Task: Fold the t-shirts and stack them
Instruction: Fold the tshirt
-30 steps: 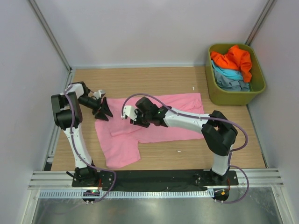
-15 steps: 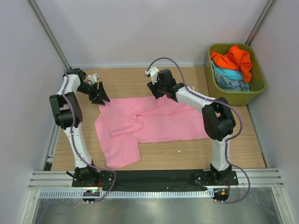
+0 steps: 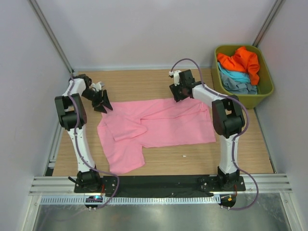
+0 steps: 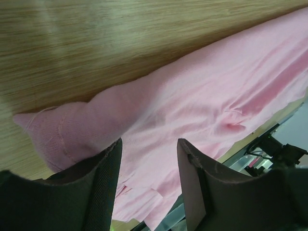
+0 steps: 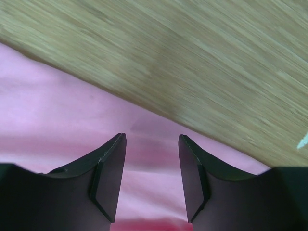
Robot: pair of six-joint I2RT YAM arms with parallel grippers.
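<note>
We see the left gripper [image 3: 102, 102] with jaws apart over the far-left corner of the pink t-shirt [image 3: 163, 125], which lies spread on the table [image 3: 139, 79]. The right gripper [image 3: 176, 93] has jaws apart at the far edge. Risk: a missed or single-layer pinch skews the fold.

T-shirt [image 3: 163, 122] spread mid-tabletop [image 3: 139, 82]. Tub [image 3: 217, 91] far right, more t-shirts [image 3: 239, 67] inside. Left claw [image 3: 103, 104] and right claw [image 3: 176, 93] at the spread shirt's far edge.

Left gripper [image 3: 102, 102] is stretched far forward, angled downward, jaws parted, gripping nothing. Right gripper [image 3: 177, 93] reaches far out too, pointing down, jaws spread, equally empty.
</note>
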